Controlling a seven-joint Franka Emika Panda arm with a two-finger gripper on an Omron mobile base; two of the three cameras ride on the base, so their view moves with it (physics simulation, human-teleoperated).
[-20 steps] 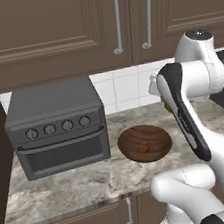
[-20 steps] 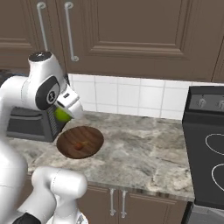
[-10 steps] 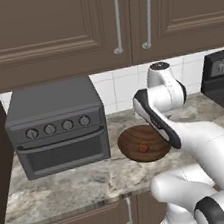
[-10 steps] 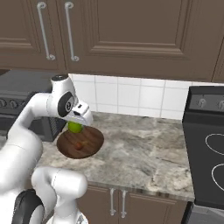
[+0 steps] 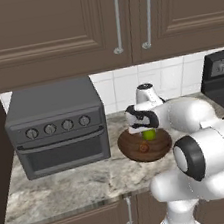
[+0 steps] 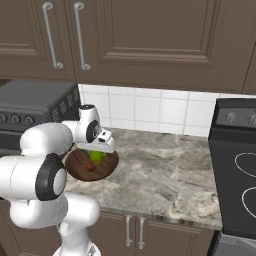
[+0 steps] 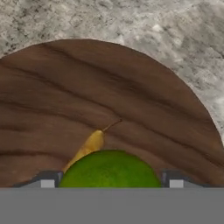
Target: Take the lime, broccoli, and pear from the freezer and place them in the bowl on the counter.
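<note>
My gripper is lowered into the dark wooden bowl on the stone counter. It is shut on the lime, a smooth green ball. In the hand view the lime sits between the two fingertips, just over the bowl's floor. The pear, small and yellow, lies in the bowl beside the lime; the hand view shows it with its stem behind the lime. From the right base view the gripper holds the lime above the pear. The broccoli and the freezer are out of view.
A dark grey toaster oven stands on the counter just left of the bowl. A black stove borders the counter on the right. Brown wall cabinets hang overhead. The counter runs between the bowl and the stove.
The arm has swung down from high over the counter and brought the lime into the bowl. The pear in the bowl has not moved.
</note>
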